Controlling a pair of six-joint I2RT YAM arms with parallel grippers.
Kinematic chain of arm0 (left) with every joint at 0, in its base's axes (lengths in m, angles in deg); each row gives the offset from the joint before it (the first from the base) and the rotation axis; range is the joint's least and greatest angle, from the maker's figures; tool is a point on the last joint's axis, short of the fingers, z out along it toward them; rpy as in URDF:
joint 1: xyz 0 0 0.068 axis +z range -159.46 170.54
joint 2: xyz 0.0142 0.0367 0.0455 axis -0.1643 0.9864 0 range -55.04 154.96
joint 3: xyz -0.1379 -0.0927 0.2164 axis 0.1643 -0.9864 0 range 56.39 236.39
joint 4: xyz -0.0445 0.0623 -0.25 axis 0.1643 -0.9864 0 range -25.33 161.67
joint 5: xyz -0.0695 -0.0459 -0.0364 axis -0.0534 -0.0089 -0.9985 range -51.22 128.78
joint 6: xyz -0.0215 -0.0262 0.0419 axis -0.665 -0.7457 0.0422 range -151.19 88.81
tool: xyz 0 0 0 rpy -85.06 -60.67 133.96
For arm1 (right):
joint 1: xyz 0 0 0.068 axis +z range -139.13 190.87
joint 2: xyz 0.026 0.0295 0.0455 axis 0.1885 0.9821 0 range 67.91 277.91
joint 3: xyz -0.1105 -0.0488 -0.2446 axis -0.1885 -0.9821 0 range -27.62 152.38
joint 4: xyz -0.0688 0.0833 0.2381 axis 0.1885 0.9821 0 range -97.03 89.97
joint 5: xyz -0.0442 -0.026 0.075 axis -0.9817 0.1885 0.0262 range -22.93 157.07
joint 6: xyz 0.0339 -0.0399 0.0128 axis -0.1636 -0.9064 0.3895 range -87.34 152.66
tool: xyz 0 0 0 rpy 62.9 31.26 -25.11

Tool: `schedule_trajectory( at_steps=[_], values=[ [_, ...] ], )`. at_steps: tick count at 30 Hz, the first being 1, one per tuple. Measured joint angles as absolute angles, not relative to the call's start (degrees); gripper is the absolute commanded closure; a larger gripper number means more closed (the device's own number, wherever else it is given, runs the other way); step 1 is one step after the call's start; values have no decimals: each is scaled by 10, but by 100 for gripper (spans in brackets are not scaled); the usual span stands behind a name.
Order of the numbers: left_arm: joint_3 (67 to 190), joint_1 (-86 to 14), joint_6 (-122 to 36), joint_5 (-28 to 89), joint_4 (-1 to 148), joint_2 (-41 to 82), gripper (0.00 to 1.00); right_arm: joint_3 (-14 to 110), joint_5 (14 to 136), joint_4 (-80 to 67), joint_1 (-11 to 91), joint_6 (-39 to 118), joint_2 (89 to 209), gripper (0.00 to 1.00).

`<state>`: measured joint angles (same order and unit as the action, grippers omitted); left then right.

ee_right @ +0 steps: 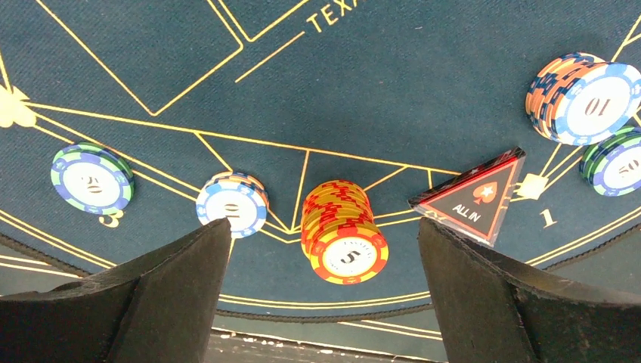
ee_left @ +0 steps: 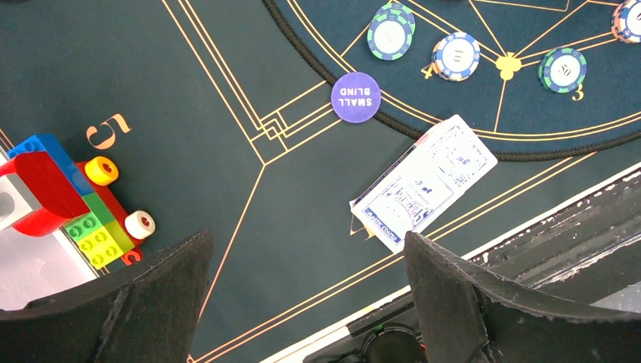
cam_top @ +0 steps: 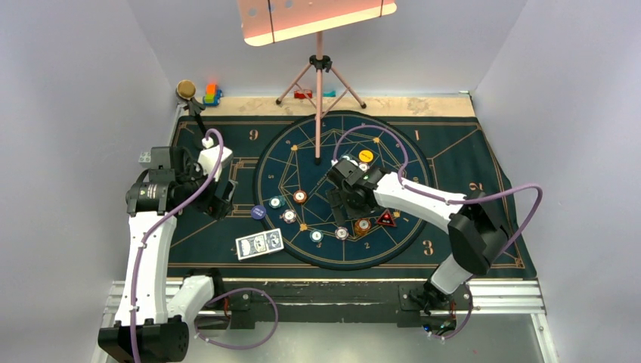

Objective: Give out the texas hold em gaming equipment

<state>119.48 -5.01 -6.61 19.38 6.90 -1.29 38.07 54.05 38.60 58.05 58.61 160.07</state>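
Blue-and-white-backed cards [cam_top: 258, 243] lie on the mat at front left, also in the left wrist view [ee_left: 425, 181]. A purple "small blind" disc [cam_top: 258, 212] [ee_left: 355, 97] lies at the round mat's edge. Several chips ring the round mat's near half. A yellow disc [cam_top: 366, 156] lies further back. My right gripper [cam_top: 354, 210] [ee_right: 325, 227] is open above an orange-and-yellow chip stack [ee_right: 344, 231] [cam_top: 364, 224], which shows between its fingers. The red-edged black triangular marker [ee_right: 475, 197] [cam_top: 386, 219] lies just right of it. My left gripper [cam_top: 221, 198] [ee_left: 308, 242] is open and empty over bare mat, left of the cards.
Coloured toy blocks [ee_left: 75, 197] sit at the left in the left wrist view; more blocks [cam_top: 212, 94] stand at the back left. A pink tripod stand [cam_top: 320, 76] stands at the back centre. The metal rail [cam_top: 317, 291] runs along the table's near edge.
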Motion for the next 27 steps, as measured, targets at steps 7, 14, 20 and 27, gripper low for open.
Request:
schedule_trajectory(
  at_steps=[7,14,20,27],
  values=[
    [1195,-50,-66,194,69,-13,0,356,541,367,570,588,1597,13],
    [1195,-50,-66,194,69,-13,0,330,546,352,565,588,1597,23],
    [1195,-50,-66,194,69,-13,0,325,551,344,565,590,1597,36],
    [1195,-50,-66,195,69,-13,0,320,553,340,565,591,1597,42]
  ],
)
